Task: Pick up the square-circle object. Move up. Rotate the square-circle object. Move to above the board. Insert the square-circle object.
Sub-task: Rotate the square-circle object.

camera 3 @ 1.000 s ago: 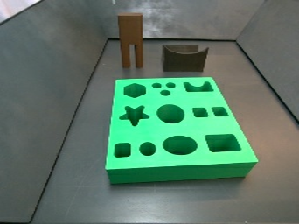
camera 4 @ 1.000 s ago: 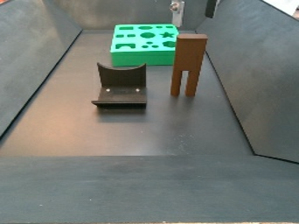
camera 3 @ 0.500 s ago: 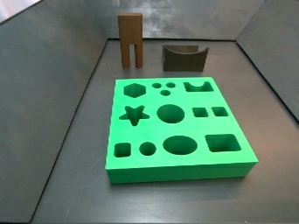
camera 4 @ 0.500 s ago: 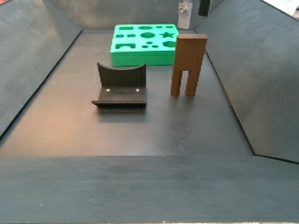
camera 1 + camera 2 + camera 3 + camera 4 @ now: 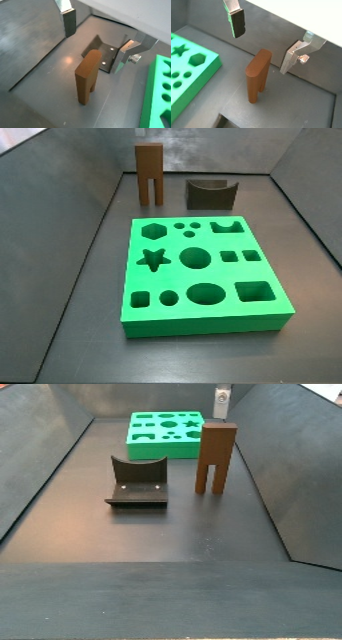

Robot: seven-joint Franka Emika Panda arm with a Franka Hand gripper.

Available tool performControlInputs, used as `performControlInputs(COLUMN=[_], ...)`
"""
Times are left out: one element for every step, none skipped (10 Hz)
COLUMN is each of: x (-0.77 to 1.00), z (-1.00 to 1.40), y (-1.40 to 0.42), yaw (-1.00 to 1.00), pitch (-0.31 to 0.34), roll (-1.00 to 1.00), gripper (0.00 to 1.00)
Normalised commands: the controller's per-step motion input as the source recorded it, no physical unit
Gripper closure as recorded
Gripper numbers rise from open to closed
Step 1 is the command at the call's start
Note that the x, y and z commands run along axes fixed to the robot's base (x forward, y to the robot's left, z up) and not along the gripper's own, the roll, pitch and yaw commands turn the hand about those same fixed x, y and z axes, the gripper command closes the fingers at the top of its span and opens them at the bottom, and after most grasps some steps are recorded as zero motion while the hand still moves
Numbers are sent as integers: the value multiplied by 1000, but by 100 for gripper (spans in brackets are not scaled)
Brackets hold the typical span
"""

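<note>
While the square-circle object (image 5: 257, 74) stands upright, gripper (image 5: 268, 48) fingers (image 5: 236, 23) hover above — spread wide.

On the dark grey floor (image 5: 160, 534): the square-circle object (image 5: 148, 173) upright on its two legs, the fixture (image 5: 136, 481) beside it, and the green board (image 5: 203, 275) lying flat. The gripper (image 5: 268, 41) hangs spread above the block.

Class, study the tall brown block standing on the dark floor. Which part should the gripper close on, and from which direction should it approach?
Grip the solid upper part of the square-circle object, coming straight down from above. It stands upright and its lower half splits into two legs, so only the top offers a solid section. The gripper is open above it, fingers still higher than the block.
</note>
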Motion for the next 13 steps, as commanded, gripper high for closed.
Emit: performControlInputs(x=[23, 23, 23, 23, 23, 23, 24, 24, 24, 24, 24, 24, 24], z=[-18, -18, -18, -18, -17, -17, -17, -17, -17, -17, -16, -16, -16], y=[1, 1, 0, 0, 0, 0, 0, 0, 0, 0, 0, 0, 0], yaw=[1000, 1000, 1000, 1000, 1000, 1000, 1000, 1000, 1000, 1000, 1000, 1000, 1000], pitch=[11, 11, 12, 12, 13, 13, 14, 15, 15, 16, 17, 19, 20], roll=[0, 0, 0, 0, 0, 0, 0, 0, 0, 0, 0, 0, 0], gripper=[0, 0, 0, 0, 0, 0, 0, 0, 0, 0, 0, 0, 0])
